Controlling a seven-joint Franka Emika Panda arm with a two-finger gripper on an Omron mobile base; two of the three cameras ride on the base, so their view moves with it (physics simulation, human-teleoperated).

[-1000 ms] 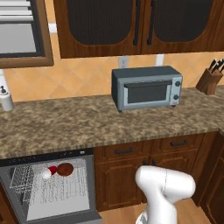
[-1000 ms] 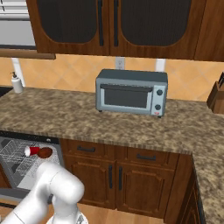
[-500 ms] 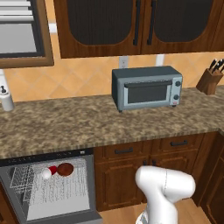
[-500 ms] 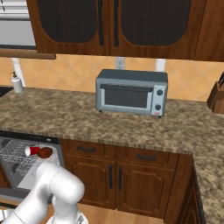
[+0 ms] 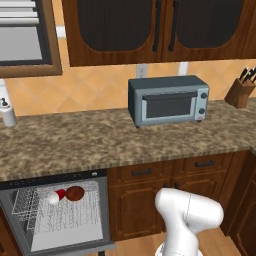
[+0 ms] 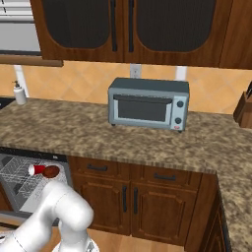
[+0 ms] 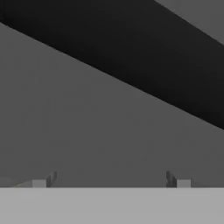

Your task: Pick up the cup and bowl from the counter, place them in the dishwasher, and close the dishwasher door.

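The jaws (image 7: pixel 111 183) stand wide, holding nothing, with a flat grey panel and a dark bar slanting close ahead of them. The red cup (image 5: pixel 56 196) lies on its side touching the brown bowl (image 5: pixel 75 193) on the white rack of the open dishwasher (image 5: pixel 60 215), below the granite surface (image 5: pixel 115 140).

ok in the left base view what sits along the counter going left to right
white dispenser bottle → grey-blue toaster oven → knife block, all standing on the counter
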